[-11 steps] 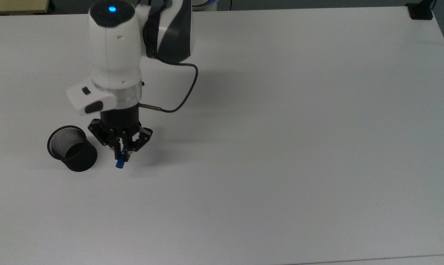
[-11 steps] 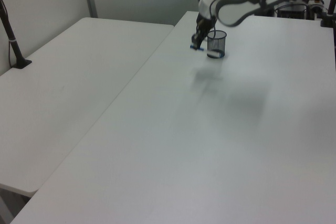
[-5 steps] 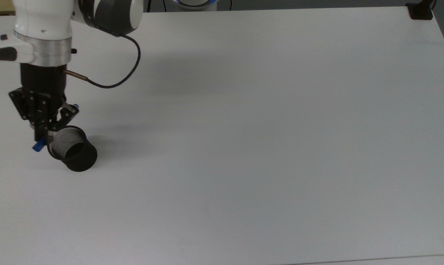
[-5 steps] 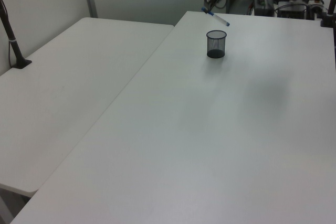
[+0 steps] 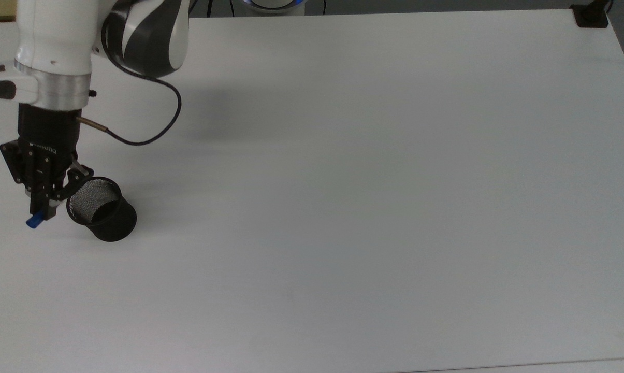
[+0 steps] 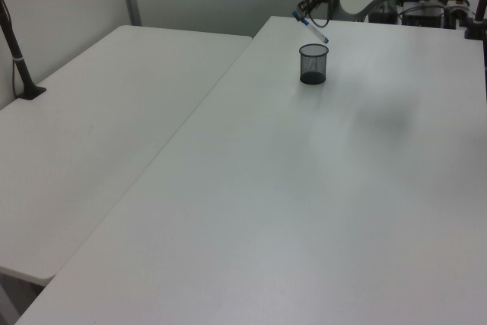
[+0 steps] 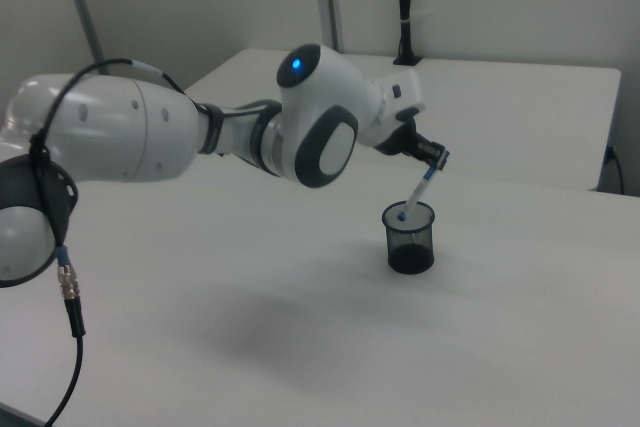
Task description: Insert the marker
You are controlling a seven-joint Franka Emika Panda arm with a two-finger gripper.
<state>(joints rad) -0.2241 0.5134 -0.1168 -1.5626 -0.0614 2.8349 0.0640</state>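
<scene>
Surface: one white table [image 5: 374,181], matte and plain; the left view shows a second white table [image 6: 91,142] butted against it along a straight seam at its 9 o'clock side. One black clamp base [image 5: 591,15] sits on the main table's corner at 1 o'clock in the top view; one black post [image 6: 15,47] stands clamped on the second table at 9 o'clock in the left view.

Room: pale partition walls [image 7: 480,7] with a metal upright behind the tables.

Count, items:
- Mesh cup [image 5: 102,209], black wire, one. Upright on the table, at 9 o'clock of the top view, mouth open.
- Marker [image 7: 417,194], one. White barrel, blue ends. Held tilted in the air above the cup; in the right view its lower blue end shows within the cup's mouth, just left of its middle. In the top view its blue end [image 5: 33,221] shows just beyond the cup at 9 o'clock.
- Arm [image 7: 180,137], white with dark joints, one, with one black cable looped beside the wrist.
- Gripper [image 5: 41,207], black, one. Fingers closed around the marker's upper part.
</scene>
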